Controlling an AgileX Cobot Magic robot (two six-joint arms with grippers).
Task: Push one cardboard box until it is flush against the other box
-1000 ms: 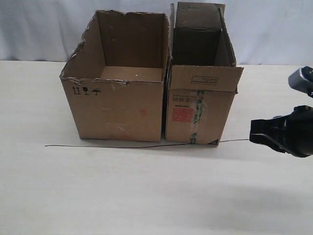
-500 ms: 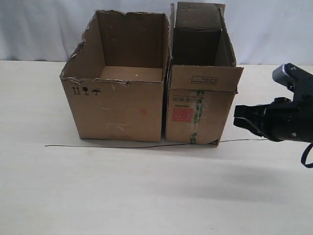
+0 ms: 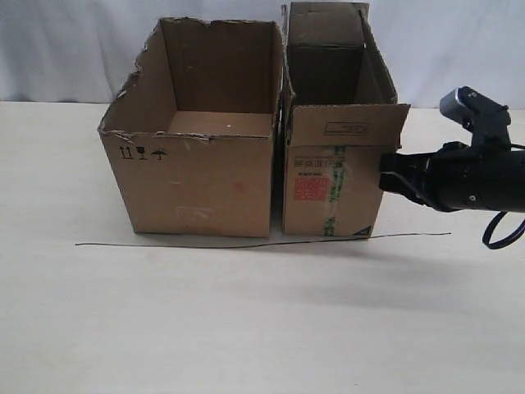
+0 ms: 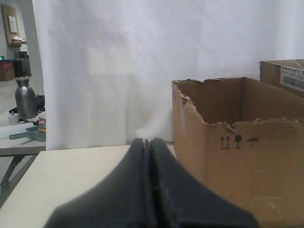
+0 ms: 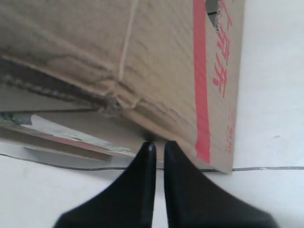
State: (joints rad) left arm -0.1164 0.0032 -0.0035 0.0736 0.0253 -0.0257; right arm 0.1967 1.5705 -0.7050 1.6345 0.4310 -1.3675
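Observation:
The cardboard box (image 3: pixel 332 185), narrow with green tape and a red label on its near end, stands right of the other box (image 3: pixel 197 176), which is wide with a ragged torn rim. Their upper edges meet; a thin dark gap shows lower down. My right gripper (image 3: pixel 384 176) is shut with nothing in it, its tips against the narrow box's right side near the front corner. The right wrist view shows the tips (image 5: pixel 156 145) at the red-striped long side (image 5: pixel 202 85). My left gripper (image 4: pixel 148 142) is shut and empty, short of the wide box (image 4: pixel 247 156); the exterior view does not show it.
A thin black line (image 3: pixel 205 244) runs across the table (image 3: pixel 246 328) just in front of both boxes. White curtain hangs behind. In the left wrist view a metal bottle (image 4: pixel 24 97) stands on a separate table beyond this one's edge.
My right gripper has travelled left and reached the narrow box's right side. That box has shifted, with its near end now slightly behind the black line and its front face turned a little.

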